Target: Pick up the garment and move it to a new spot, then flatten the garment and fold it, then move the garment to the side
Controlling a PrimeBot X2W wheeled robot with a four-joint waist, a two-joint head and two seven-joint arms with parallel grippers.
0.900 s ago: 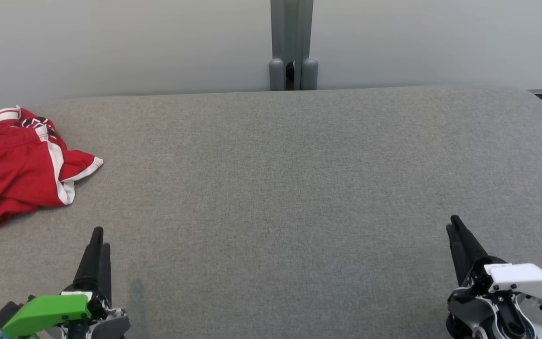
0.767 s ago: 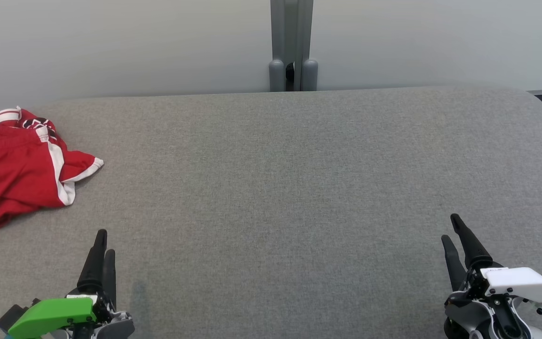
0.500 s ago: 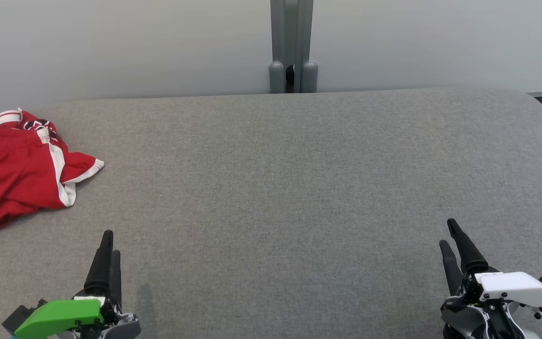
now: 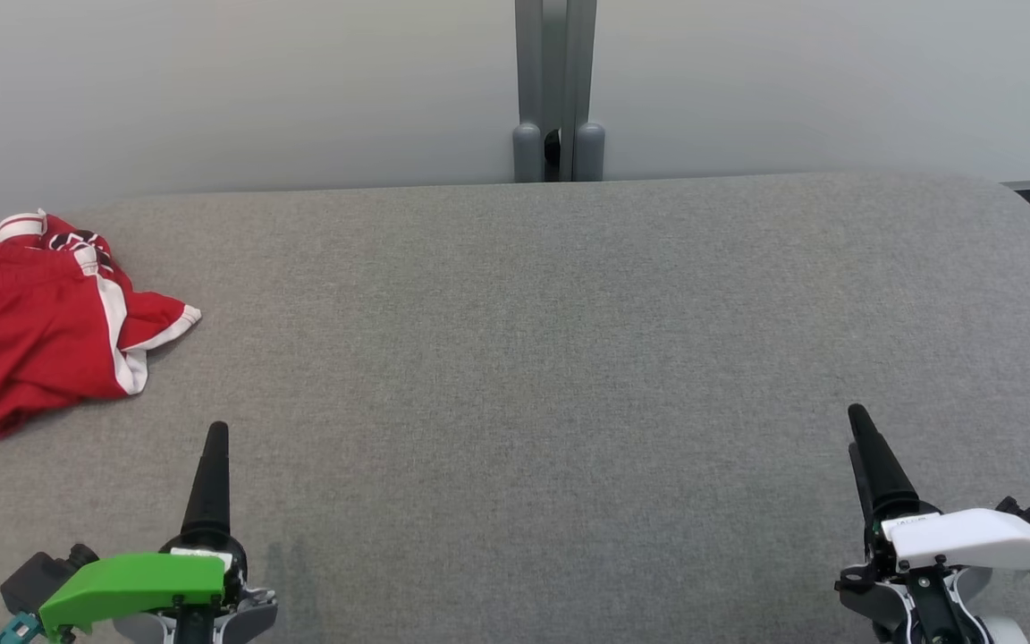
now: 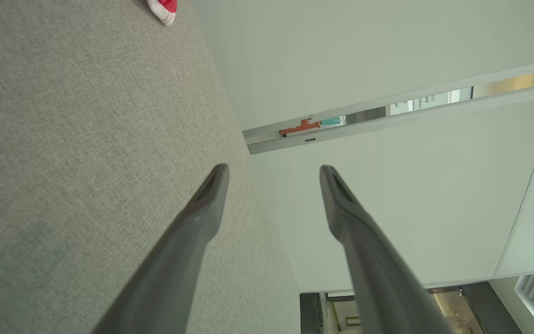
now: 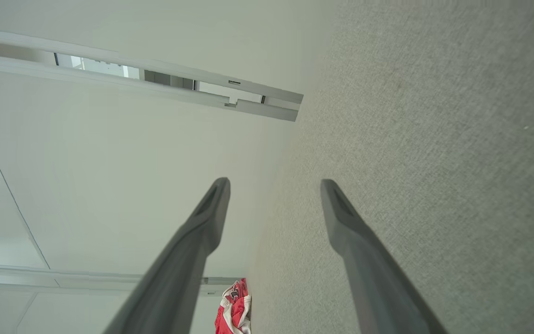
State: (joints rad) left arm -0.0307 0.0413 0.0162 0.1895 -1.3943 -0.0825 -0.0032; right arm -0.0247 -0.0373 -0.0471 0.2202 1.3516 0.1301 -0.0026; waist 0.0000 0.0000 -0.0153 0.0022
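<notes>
The red garment (image 4: 28, 344) with white trim lies crumpled at the far left of the grey counter (image 4: 551, 358), well apart from both claws. The left claw (image 4: 216, 431) hovers near the front edge on the left, fingers spread and empty. The right claw (image 4: 856, 416) sits at the front right, likewise spread, gripping nothing

Low in the head view, left tool (image 4: 215, 434) stands spread, empty; right tool (image 4: 856, 419) likewise.
</notes>
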